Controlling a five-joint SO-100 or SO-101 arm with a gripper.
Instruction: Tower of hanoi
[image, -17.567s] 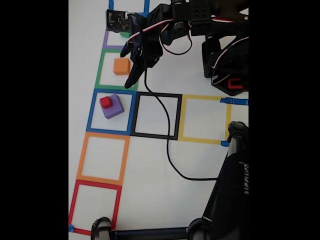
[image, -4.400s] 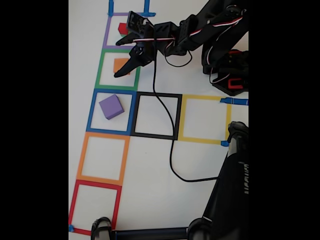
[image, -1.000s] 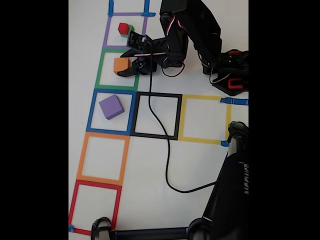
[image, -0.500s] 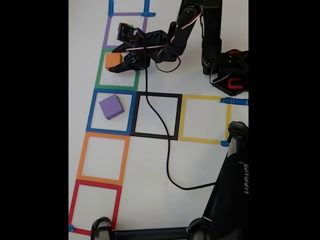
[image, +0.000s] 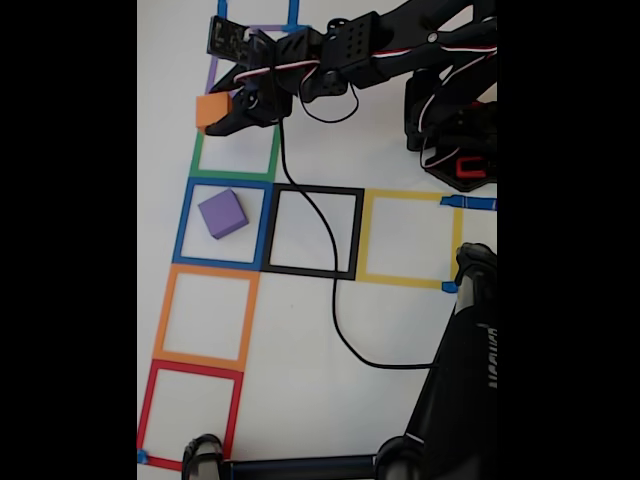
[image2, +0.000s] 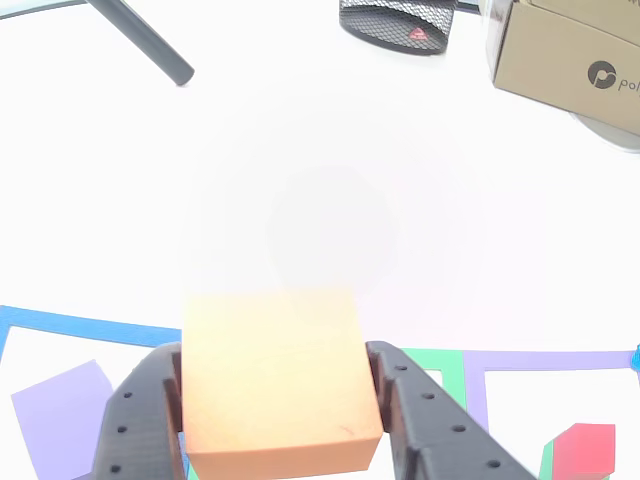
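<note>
My end effector (image2: 280, 400) is clamped on the orange cube (image2: 275, 380), raised off the table (image: 400, 330) over the green tape square (image: 237, 150). Next I'd carry it to the purple cube (image: 222, 213) in the blue square and stack it squarely. Beyond, the red cube (image2: 583, 450) waits.

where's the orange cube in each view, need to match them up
Fixed view: the orange cube sits upper left, at the tip of the end effector, over the green tape square's top left corner.
Other view: the orange cube fills the bottom centre, clamped between the two dark fingers.
Shared landmark: the purple cube, in the blue tape square in the fixed view, shows at the bottom left of the other view.
</note>
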